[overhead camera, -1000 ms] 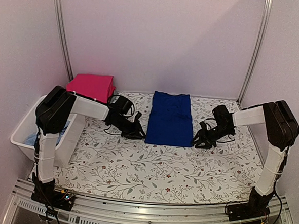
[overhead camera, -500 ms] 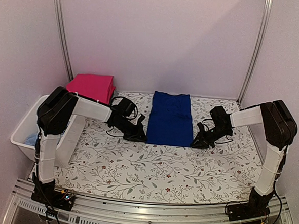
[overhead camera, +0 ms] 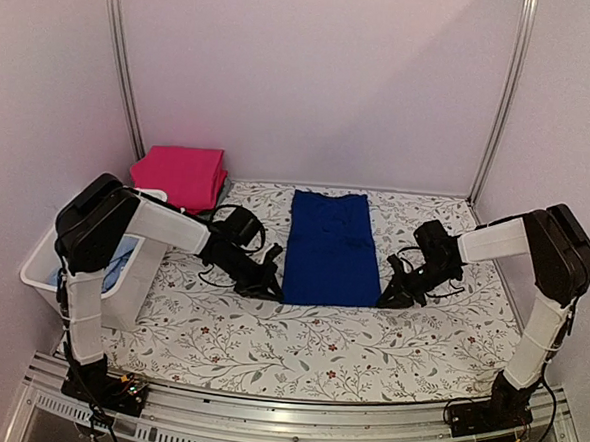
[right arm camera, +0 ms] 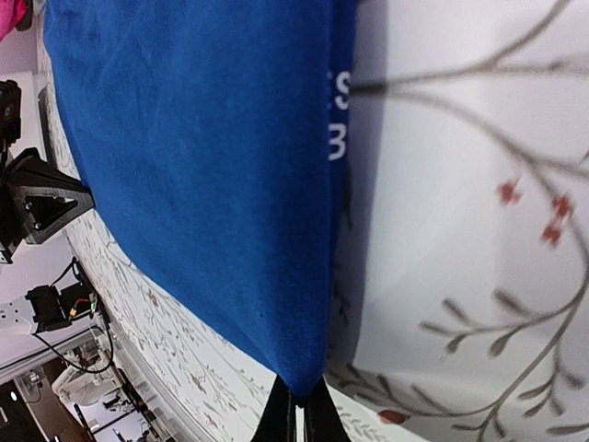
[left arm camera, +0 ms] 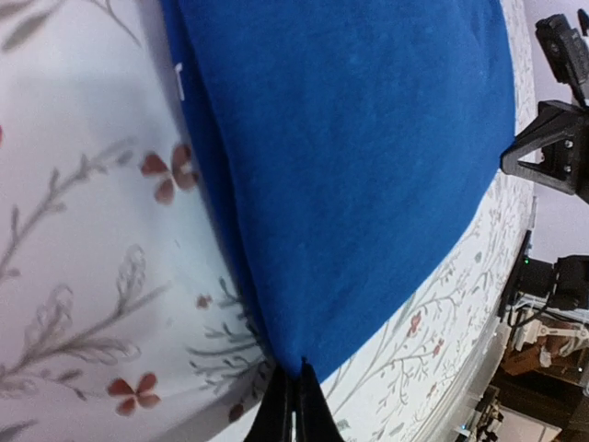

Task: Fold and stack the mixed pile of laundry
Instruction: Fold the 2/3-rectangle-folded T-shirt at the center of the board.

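On the table [overhead camera: 297, 346], left gripper [overhead camera: 274, 292], right gripper [overhead camera: 383, 301] pinch blue garment's corners.

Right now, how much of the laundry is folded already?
Done: the pink garment lies folded at the back left. In hand: the blue cloth lies flat mid-table, with the left gripper and right gripper each shut on a near corner, likely for another fold. Left: pale-blue cloth sits in the basket; the pink garment tops a stack.

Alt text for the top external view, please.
The left end effector and right end effector each pinch a near corner of a blue garment on a floral table. A folded pink garment sits back left, behind a white basket.
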Available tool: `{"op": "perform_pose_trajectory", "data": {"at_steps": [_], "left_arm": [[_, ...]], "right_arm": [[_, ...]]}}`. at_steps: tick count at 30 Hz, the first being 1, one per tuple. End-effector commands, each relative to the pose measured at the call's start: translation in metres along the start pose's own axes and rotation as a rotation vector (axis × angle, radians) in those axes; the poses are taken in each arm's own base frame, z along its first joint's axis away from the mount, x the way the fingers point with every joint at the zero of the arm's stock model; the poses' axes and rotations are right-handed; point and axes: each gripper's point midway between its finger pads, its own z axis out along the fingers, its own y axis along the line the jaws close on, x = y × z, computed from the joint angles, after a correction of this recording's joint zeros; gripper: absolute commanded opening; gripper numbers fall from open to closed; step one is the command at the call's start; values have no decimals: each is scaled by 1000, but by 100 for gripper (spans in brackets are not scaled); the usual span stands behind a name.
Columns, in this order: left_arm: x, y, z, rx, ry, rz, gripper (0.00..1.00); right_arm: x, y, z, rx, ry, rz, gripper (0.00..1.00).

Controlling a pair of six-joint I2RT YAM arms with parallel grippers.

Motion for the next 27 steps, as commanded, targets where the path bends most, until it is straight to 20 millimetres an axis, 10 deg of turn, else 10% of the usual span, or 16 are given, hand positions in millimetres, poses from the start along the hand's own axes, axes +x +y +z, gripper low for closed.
{"op": "perform_pose_trajectory", "data": {"at_steps": [1, 11, 27], "left_arm": [[42, -22, -11, 11, 70, 13, 0], [117, -76, -55, 25, 155, 25, 0], [-38, -63, -95, -41, -72, 44, 0]], "right_arm": [[47, 18, -8, -20, 69, -1, 0], [136, 66, -48, -98, 165, -18, 0], [-12, 82, -93, -38, -59, -55, 0]]}}
